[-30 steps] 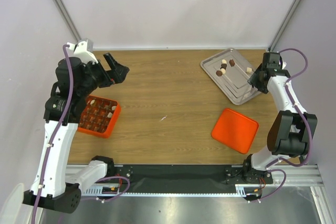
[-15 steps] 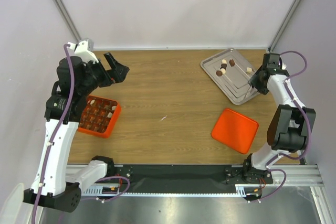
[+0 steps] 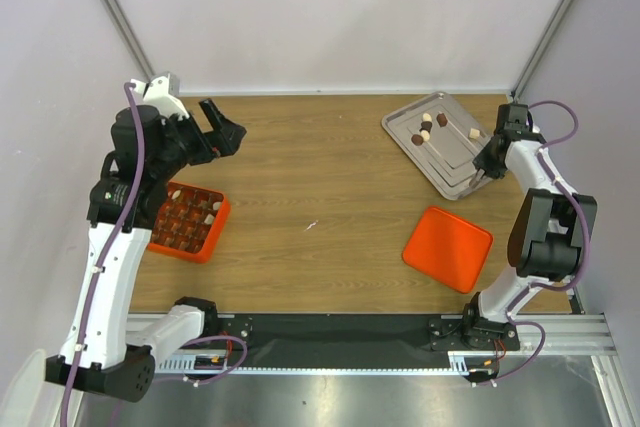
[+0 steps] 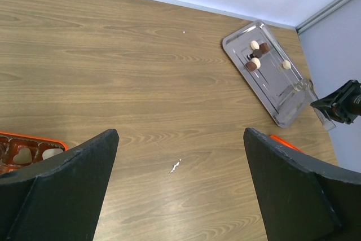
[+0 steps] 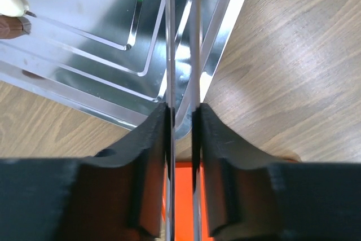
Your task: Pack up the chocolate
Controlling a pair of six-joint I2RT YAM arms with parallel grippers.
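Wooden tabletop (image 3: pixel 330 177), white walls behind. The right fingers (image 5: pixel 152 134) are clamped on both blades of the metal tongs (image 5: pixel 169 38), which reach over the near corner of the steel tray (image 3: pixel 455 162). Several chocolates (image 3: pixel 427 126) lie loose at the tray's far end, and more sit in the orange gridded box (image 3: pixel 215 232) at left. The left fingers (image 4: pixel 62 184) stand wide apart, holding nothing. The grip should probably be firm enough that the tongs cannot swivel, without pinching the tips closed before they straddle one piece.
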